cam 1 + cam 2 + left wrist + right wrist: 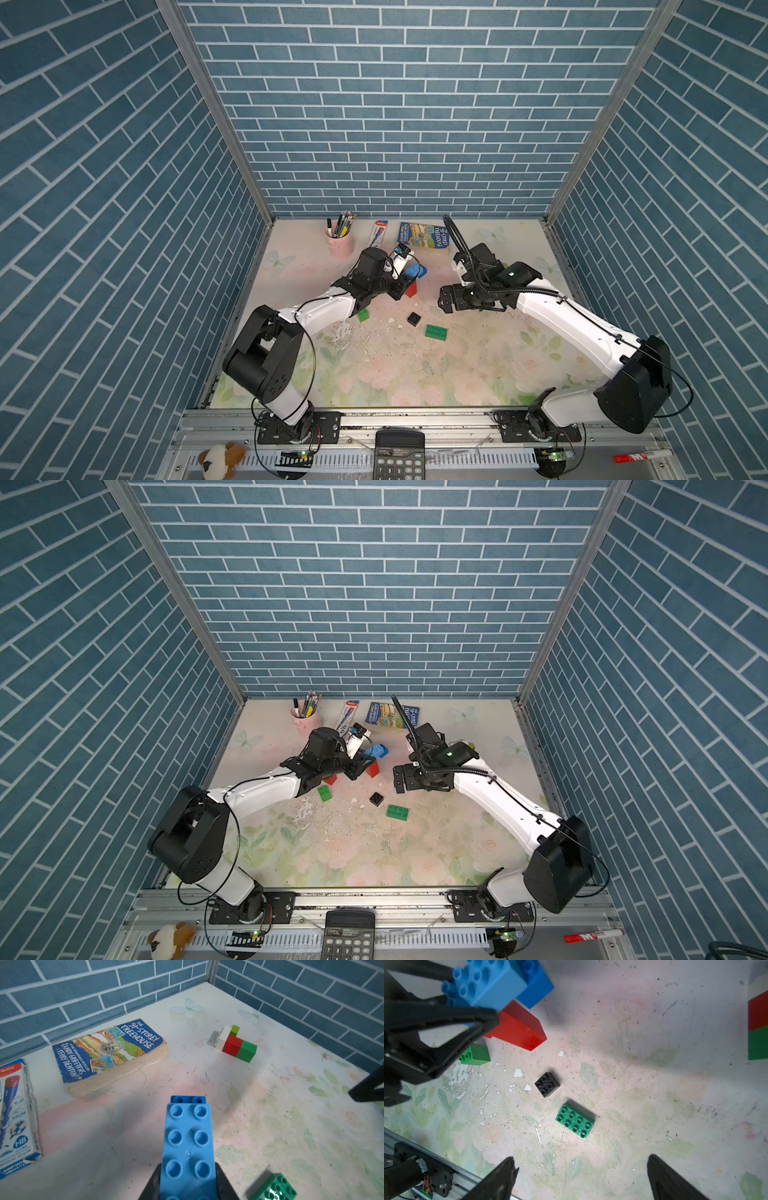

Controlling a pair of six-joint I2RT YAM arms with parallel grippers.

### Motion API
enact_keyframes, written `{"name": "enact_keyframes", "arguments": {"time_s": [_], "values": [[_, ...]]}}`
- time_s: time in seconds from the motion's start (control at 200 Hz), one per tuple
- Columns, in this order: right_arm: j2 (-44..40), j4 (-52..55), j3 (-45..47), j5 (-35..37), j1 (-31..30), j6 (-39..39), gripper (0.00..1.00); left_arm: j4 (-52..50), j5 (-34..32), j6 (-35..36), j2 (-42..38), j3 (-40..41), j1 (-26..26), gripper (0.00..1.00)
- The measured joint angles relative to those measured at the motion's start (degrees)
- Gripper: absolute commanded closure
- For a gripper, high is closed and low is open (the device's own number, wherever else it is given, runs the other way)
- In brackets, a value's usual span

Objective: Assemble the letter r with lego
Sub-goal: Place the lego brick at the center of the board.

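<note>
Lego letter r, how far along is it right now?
Done: a white, lime, red and green stack lies joined together. In hand: the left end effector is shut on a light blue brick; the right end effector is open and empty. Left: the black brick and long green brick are not yet joined to it.

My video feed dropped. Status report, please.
Left gripper shut on long light-blue plastic brick. Right gripper open, empty. Long red plastic brick joined to the held blue one.
</note>
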State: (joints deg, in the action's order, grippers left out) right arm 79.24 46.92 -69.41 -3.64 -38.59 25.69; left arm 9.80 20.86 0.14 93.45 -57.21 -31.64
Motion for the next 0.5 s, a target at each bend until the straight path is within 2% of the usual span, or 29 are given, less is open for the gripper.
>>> {"name": "enact_keyframes", "arguments": {"time_s": [0.09, 0.3, 0.5], "values": [[-2.9, -0.3, 2.5, 0.8, 0.7, 0.1, 0.02, 1.4, 0.8, -3.8, 2.3, -2.1, 0.5, 0.65], [-6.8, -1.3, 6.9, 1.4, 1.3, 1.1, 0.02, 10.5, 4.4, -17.7, 9.3, -2.9, 0.7, 0.65], [-9.7, -5.9, 12.7, 1.1, 1.4, 0.7, 0.09, 18.6, 7.4, -29.8, 13.4, -2.9, 0.7, 0.65]]}}
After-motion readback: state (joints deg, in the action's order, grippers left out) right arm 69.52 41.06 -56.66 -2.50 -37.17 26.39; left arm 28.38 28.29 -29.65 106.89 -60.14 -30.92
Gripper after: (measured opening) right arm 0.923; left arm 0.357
